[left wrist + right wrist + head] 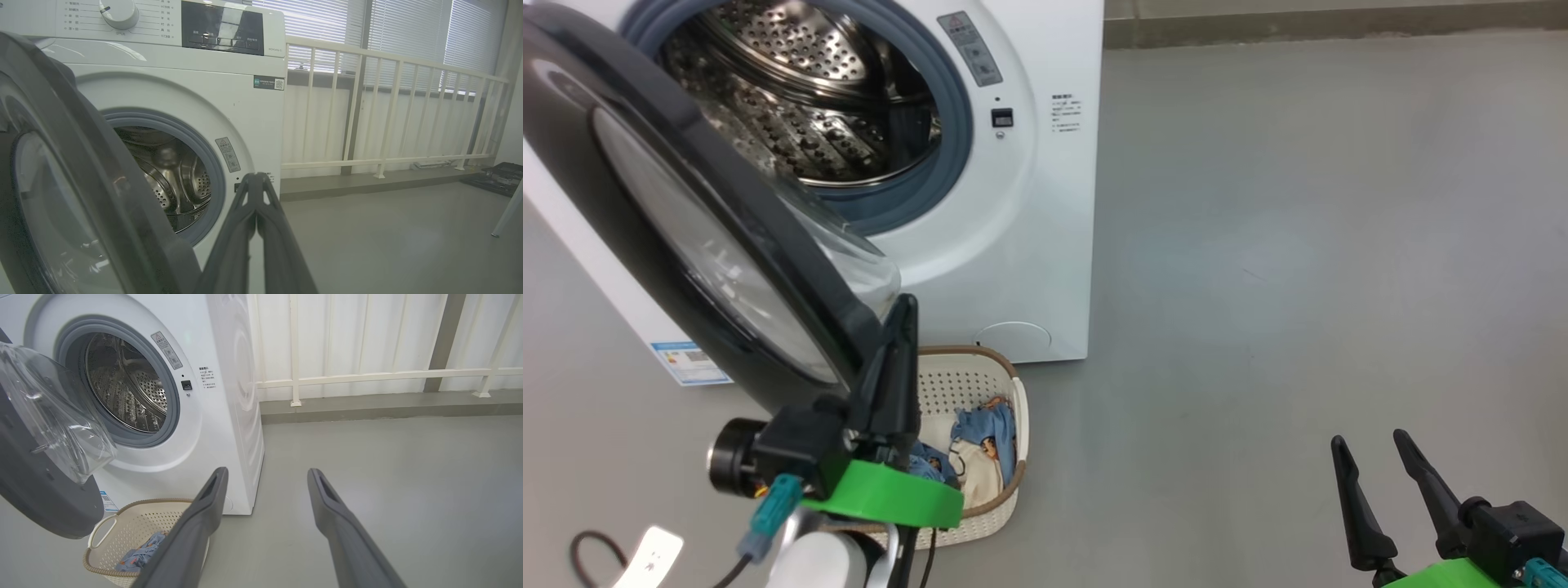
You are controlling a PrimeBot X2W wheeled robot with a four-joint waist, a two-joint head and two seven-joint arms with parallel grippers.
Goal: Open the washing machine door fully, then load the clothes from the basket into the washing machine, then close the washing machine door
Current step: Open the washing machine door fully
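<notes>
**A:** From the head camera, what stands around us?

**B:** We count one washing machine (1045,245) at the far left. Its one washing machine door (686,229) hangs open towards us and hides the left part of the drum (792,98). One basket (956,384) sits on the grey floor (1298,245) just before the machine, partly behind our left gripper (905,310). That gripper's fingers are pressed together on nothing, right beside the door's near edge; whether they touch it, we cannot tell. The clothes (988,433) lie in the basket, blue pieces and a cream one, in a heap we cannot count.

**A:** And our right gripper (1372,441)?

**B:** It is at the near right, jaws spread and empty, over bare floor, well apart from the basket.

**A:** The left wrist camera?

**B:** We see the door at the left with the drum beyond it. To the right is one white railing (327,163), with blinds (408,28) behind it.

**A:** The right wrist camera?

**B:** We see our two spread fingers, and the left one crosses in front of the basket.
</notes>
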